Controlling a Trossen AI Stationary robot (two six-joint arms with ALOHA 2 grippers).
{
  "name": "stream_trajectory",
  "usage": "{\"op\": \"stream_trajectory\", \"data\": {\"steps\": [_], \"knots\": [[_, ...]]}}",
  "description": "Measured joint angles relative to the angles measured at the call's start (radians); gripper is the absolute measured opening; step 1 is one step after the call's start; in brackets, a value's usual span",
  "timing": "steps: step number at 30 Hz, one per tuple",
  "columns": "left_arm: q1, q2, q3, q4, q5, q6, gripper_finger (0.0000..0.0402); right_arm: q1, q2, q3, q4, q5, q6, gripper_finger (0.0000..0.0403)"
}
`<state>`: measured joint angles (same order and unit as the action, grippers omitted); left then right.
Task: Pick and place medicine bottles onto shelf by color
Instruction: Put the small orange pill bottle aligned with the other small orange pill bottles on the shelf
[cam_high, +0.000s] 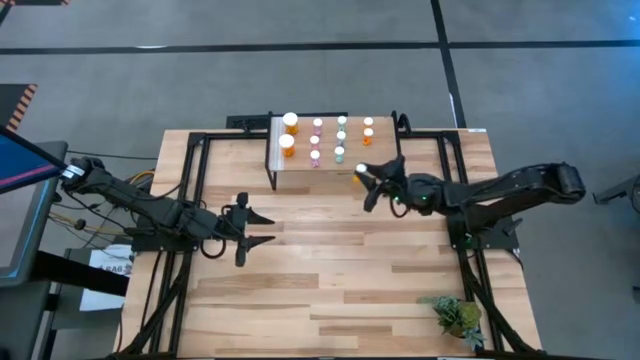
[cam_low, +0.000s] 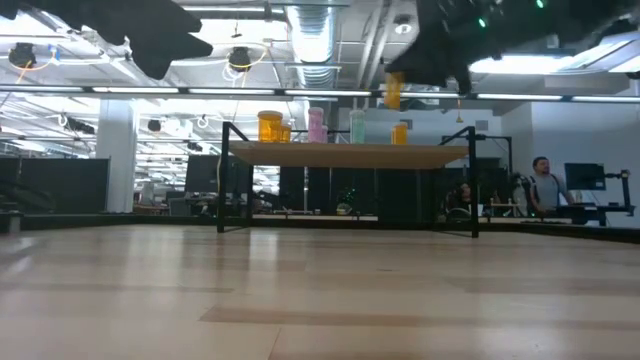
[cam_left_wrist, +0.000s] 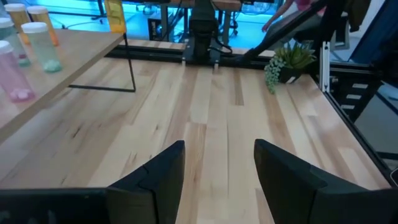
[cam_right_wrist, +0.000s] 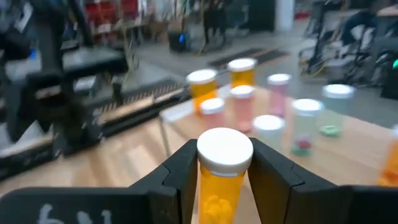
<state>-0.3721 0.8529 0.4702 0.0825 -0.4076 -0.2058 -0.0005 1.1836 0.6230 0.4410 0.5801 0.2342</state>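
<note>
Two dark arms reach in over the wooden table from opposite sides. The right arm stretches across toward the shelf, and the right gripper hangs in the air just off the shelf's near right corner. Its fingers are pressed against both sides of a slim orange bottle with a white cap, held upright between them; the low view shows that orange bottle raised above the level of the shelf top. The left arm is held high above the left half of the table, well apart from the shelf, and the left gripper points toward the table's middle. Its two fingers stand parted with bare tabletop showing between them, and nothing is held.

On the shelf, a light-wood platform on thin black legs, the standing bottles are grouped by colour in columns. Two wider orange bottles with big white lids stand at the left end. Next to them come the pink bottles, then the teal-green bottles, and at the right end two small orange bottles. All of them stand upright with white caps on top. Near the table's front right corner sits a small green plant, well away from both grippers.
</note>
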Motion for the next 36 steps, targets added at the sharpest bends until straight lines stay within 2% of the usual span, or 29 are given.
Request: {"op": "stream_trajectory", "data": {"steps": [4, 15, 24, 30, 36], "knots": [[0.001, 0.0, 0.0, 0.005, -0.001, 0.001, 0.0181, -0.046, -0.035, -0.1, 0.111, 0.059, -0.046, 0.0142], [0.001, 0.003, 0.0, 0.021, -0.008, 0.006, 0.0181, -0.203, -0.034, -0.107, 0.09, 0.077, -0.087, 0.0149], [0.001, 0.025, 0.001, 0.036, -0.009, 0.014, 0.0181, -0.272, 0.053, -0.106, 0.09, -0.047, -0.052, 0.0152], [0.001, 0.052, 0.001, 0.047, -0.007, 0.014, 0.0181, -0.285, 0.112, -0.104, 0.136, -0.052, -0.073, 0.015], [0.003, 0.065, -0.001, 0.049, -0.015, 0.023, 0.0181, -0.29, 0.109, -0.104, 0.139, -0.055, -0.068, 0.0149]]}}
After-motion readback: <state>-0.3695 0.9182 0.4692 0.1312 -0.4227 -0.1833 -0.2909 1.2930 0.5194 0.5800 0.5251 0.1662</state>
